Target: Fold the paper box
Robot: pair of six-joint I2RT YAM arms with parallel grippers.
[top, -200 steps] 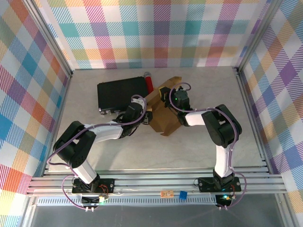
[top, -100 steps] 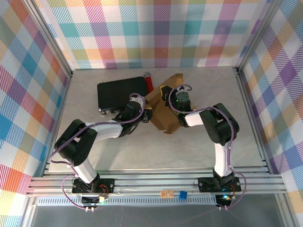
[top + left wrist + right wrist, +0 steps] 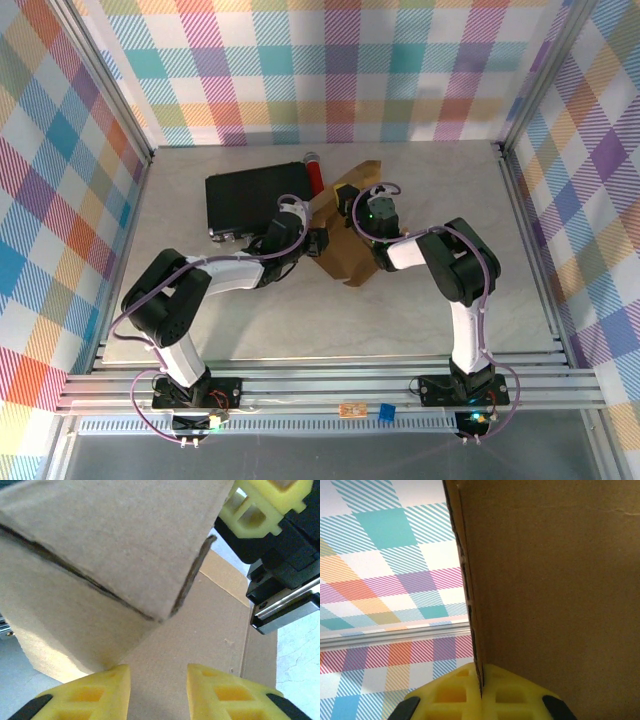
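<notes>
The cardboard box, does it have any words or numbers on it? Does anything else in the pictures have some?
No words or numbers can be read anywhere.
Cardboard box: plain brown, no print.
Black case: no label that can be read.
Small orange tag and small blue tag: too small to read.

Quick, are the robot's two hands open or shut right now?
Left gripper: open, fingers apart, facing the paper box.
Right gripper: shut on a paper box edge.
</notes>
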